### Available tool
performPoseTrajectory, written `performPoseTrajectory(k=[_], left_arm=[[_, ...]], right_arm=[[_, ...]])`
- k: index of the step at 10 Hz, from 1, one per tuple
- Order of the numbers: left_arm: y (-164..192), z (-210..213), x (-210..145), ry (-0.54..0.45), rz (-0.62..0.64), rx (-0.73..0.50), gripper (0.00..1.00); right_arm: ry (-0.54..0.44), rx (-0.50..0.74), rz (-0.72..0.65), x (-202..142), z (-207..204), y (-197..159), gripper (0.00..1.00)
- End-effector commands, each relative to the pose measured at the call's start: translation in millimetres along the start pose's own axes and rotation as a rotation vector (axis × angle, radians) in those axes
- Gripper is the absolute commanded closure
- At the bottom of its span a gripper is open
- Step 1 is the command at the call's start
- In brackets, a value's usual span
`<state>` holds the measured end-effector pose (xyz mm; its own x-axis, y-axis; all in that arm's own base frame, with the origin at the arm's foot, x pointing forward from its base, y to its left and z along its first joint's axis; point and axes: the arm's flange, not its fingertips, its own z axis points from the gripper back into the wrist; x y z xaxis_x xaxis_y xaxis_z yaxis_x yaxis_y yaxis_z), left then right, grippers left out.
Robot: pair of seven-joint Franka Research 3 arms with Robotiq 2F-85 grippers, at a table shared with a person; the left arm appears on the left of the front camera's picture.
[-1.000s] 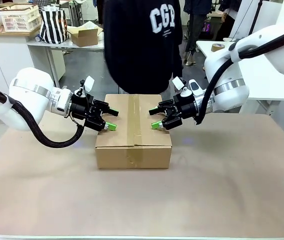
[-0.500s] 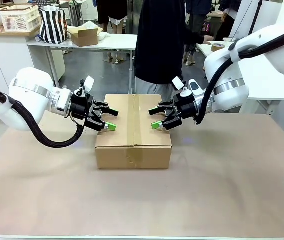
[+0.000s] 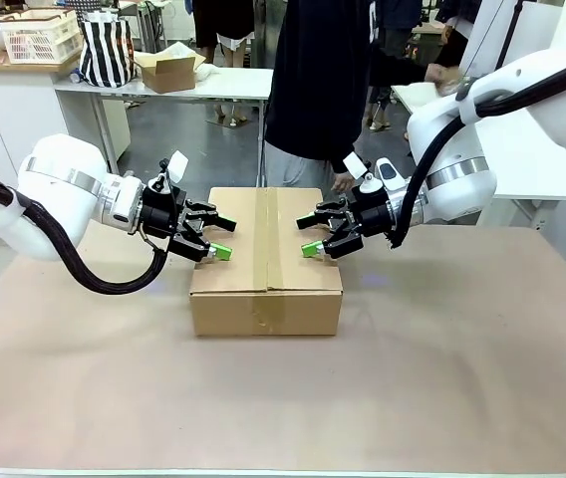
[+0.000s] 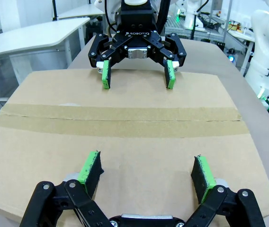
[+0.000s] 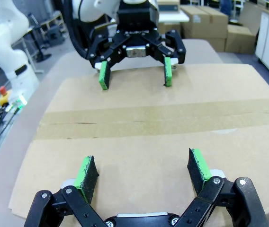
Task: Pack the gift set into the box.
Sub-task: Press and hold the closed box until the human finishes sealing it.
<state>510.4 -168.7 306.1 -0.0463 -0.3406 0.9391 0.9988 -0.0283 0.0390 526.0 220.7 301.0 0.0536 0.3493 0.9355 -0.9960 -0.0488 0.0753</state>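
Note:
The box [image 3: 266, 261] is a plain brown carton in the middle of the table, its top flaps shut and taped along the centre seam [image 4: 120, 120]. My left gripper [image 3: 221, 237] hovers open over the box's left edge, fingers pointing inward; its green pads [image 4: 91, 166] frame bare cardboard. Facing it over the right edge, my right gripper [image 3: 309, 237] is open too, nothing between its pads [image 5: 198, 165]. Each wrist view shows the other gripper across the box: the right gripper [image 4: 137, 75] and the left gripper [image 5: 134, 73]. The gift set is out of view.
A person in dark clothes [image 3: 318, 85] stands behind the box at the far edge, one hand [image 3: 342, 182] low near the box's back right corner. Brown paper covers the table [image 3: 442, 378]. Tables with a basket [image 3: 39, 35], a striped bag and a smaller cardboard box [image 3: 168, 70] stand farther back.
The person has stepped to the right behind the box and stretched an arm out to the right. Both grippers and the box have stayed in place.

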Motion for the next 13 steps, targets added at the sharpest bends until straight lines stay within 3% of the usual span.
performPoseTrajectory(k=[1, 13], left_arm=[[-1.3, -0.2, -3.1, 0.004, 0.005, -0.001, 0.0], [-1.3, -0.2, -3.1, 0.004, 0.005, -0.001, 0.0]], right_arm=[[0.005, -0.001, -0.003, -2.8, -0.7, 0.5, 0.0], [0.005, -0.001, -0.003, -2.8, -0.7, 0.5, 0.0]])
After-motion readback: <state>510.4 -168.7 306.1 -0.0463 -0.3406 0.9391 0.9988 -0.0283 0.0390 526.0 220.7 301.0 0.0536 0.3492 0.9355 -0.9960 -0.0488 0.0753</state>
